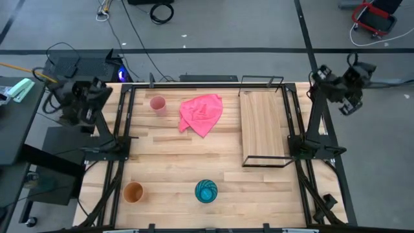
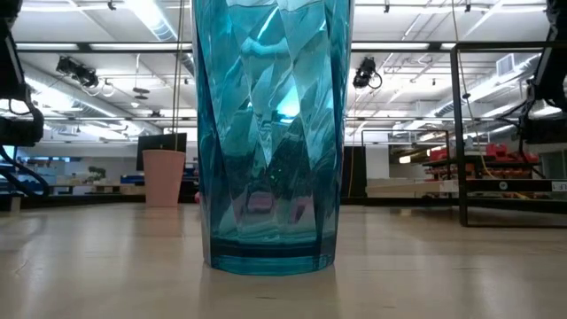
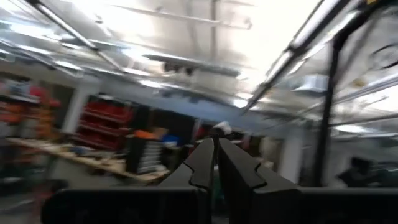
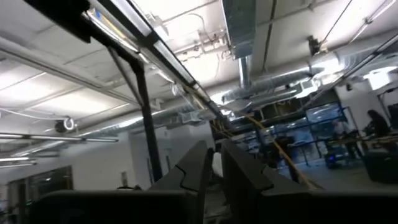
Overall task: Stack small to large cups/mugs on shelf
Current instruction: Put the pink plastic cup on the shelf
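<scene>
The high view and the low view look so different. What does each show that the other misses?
Only the high view shows the orange cup, the pink cloth, the shelf's board, the left gripper and right gripper off the tabletop. Only the low view shows the room beyond, with ceiling lights and distant racks. Both show the teal cup, the pink cup and the tabletop.
</scene>
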